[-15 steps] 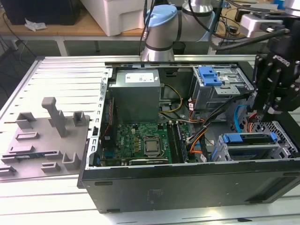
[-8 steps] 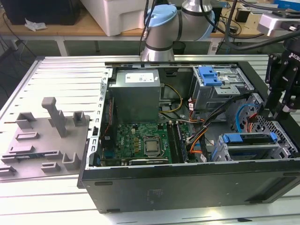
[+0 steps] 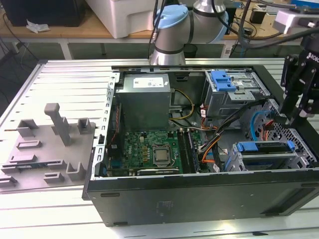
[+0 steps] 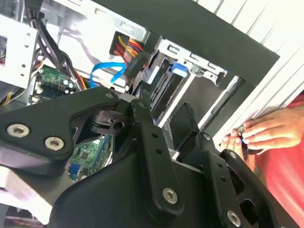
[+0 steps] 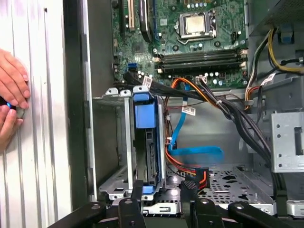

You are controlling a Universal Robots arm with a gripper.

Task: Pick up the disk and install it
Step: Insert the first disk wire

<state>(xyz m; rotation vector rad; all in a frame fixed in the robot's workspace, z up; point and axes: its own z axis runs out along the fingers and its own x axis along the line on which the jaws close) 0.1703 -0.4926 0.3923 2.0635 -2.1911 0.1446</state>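
The disk (image 3: 264, 148), edged by its blue carrier frame, sits inside the metal drive cage (image 3: 238, 162) at the near right corner of the open computer case. In the first wrist view the disk (image 5: 145, 116) stands on edge in the cage (image 5: 114, 142), its blue tab facing the motherboard. My black gripper (image 3: 295, 115) hangs over the case's right end, a little above and beyond the cage. In both wrist views the gripper (image 5: 164, 190) (image 4: 164, 118) is open, with nothing between its fingers (image 5: 137, 190). The disk's blue tab (image 4: 178, 69) shows past the fingers.
A person's hands (image 5: 12, 102) (image 4: 251, 133) rest on the ribbed table just outside the case wall near the cage. Orange and blue cables (image 5: 190, 156) run beside the cage. A second cage with a blue latch (image 3: 223, 79), the grey power supply (image 3: 144, 99) and a grey fixture (image 3: 50, 144) are nearby.
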